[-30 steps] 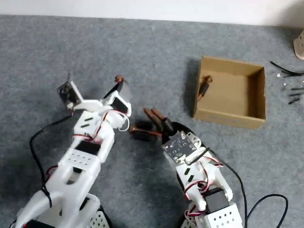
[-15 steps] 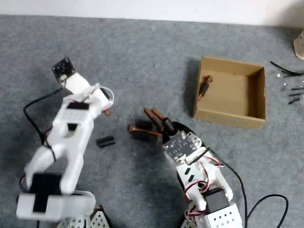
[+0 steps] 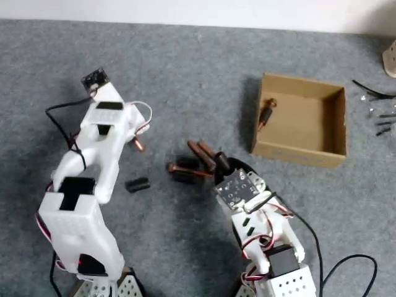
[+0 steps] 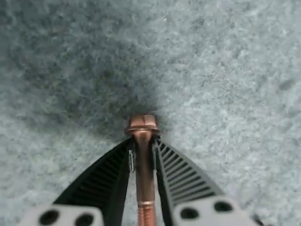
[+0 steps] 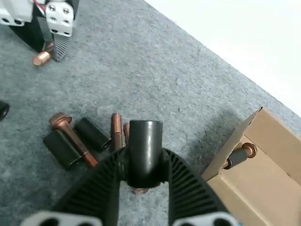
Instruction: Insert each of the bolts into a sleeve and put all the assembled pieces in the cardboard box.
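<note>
One assembled piece [image 3: 266, 114] sits in the cardboard box [image 3: 297, 154]; the rest looks undone. Left gripper [image 4: 143, 143] is pinched tight on a bolt [image 4: 142, 125], and right gripper [image 5: 144, 157] is clamped round a sleeve [image 5: 145, 136] near the loose pile [image 3: 195, 162]. A lone sleeve [image 3: 137, 184] lies apart.

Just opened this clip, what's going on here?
The left gripper is shut on a copper-coloured bolt, held above the grey carpet. The right gripper is shut on a black cylindrical sleeve, by the loose heap of bolts and sleeves. One assembled piece lies in the open cardboard box; a lone black sleeve lies near the left arm.
</note>
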{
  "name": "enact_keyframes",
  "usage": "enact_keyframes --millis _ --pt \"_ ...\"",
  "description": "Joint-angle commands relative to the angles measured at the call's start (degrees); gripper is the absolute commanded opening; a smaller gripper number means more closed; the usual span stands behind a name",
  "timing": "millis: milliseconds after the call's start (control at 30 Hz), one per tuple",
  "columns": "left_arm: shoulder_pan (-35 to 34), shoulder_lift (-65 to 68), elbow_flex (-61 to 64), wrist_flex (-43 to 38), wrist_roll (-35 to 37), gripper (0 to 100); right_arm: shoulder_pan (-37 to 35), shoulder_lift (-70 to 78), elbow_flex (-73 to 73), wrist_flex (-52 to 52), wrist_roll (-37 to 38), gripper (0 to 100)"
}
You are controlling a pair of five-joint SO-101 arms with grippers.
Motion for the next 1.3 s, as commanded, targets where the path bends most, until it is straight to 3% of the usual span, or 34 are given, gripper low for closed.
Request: enact_keyframes --millis 0,967,1267 --pt "-0.1 1.6 -3.3 0.3 -0.1 1 0.7 -1.0 5.3 -1.6 -0.3 0.5" --pt "3.6 1.1 -3.7 3.1 -0.1 1 0.7 -1.0 5.3 -1.6 -0.3 0.5" --pt "5.6 -16.6 6.3 3.0 0.0 0 0.3 -0.9 5.3 -1.6 -0.4 0.5"
